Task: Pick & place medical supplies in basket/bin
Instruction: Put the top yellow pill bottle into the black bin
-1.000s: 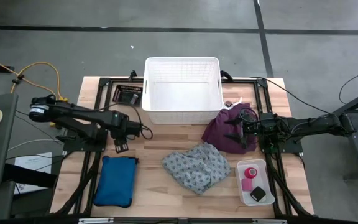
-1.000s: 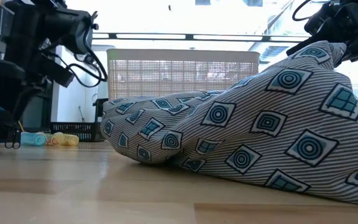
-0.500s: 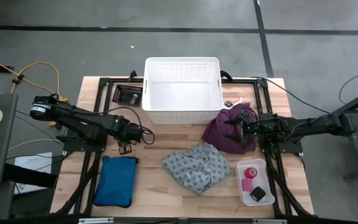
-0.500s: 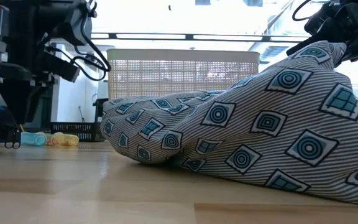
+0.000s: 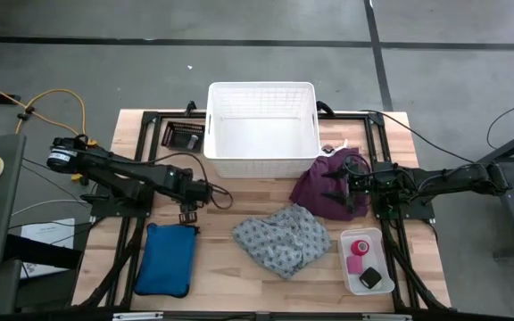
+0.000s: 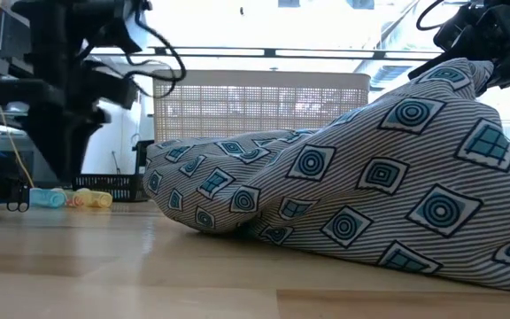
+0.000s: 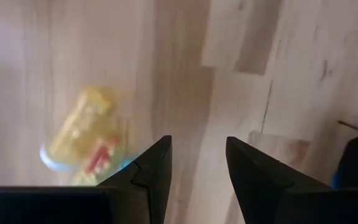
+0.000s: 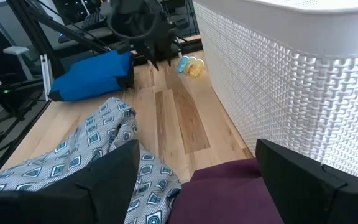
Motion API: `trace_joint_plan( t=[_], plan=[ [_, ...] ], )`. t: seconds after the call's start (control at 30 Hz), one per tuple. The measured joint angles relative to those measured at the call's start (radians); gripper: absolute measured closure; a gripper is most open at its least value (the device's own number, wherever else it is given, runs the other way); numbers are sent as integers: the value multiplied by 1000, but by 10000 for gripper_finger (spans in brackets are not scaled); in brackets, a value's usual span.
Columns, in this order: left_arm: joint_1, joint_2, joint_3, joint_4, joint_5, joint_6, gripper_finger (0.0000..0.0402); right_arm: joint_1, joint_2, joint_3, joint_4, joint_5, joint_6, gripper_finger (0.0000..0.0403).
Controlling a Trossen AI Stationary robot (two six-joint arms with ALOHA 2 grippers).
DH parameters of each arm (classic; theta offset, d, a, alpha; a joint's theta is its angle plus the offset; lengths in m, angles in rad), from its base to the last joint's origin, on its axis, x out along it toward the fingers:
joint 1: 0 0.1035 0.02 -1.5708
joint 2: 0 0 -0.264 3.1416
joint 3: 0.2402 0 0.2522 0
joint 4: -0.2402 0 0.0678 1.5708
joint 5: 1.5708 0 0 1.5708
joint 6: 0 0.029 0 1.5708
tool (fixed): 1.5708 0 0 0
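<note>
A small clear bottle (image 7: 82, 140) with yellow contents lies on its side on the wood, also seen as the bottle (image 8: 190, 65). My left gripper (image 7: 197, 168) (image 5: 189, 214) points down over the table, open. The bottle lies outside its fingers, beside one of them. A grey patterned cloth (image 5: 282, 239) lies crumpled at the table's middle. A purple cloth (image 5: 321, 189) lies heaped beside the white basket (image 5: 261, 152). My right gripper (image 8: 197, 186) (image 5: 339, 191) hovers open over the purple cloth. A pink tape roll (image 5: 358, 249) and a small black block (image 5: 371, 278) sit in a white tray.
The white tray (image 5: 351, 267) stands at the near right. A blue pouch (image 5: 168, 259) lies at the near left, close to my left gripper. A small black crate (image 5: 184, 135) sits left of the basket. Bare wood lies between pouch and grey cloth.
My left gripper has moved toward the table's right edge, away from its base, and has tipped to point more steeply down. Its fingers stay open. My right arm and the cloths have kept still.
</note>
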Motion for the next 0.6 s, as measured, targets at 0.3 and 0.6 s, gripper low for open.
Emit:
trace_joint_plan(
  t=[0.3, 0.6],
  plan=[
    [34, 0, -1, -43, -127, 156, 258, 0, 0, 0, -1, 0, 0, 94],
    [75, 110, -1, -45, -95, 170, 258, 0, 0, 0, -2, 0, 0, 94]
  ],
)
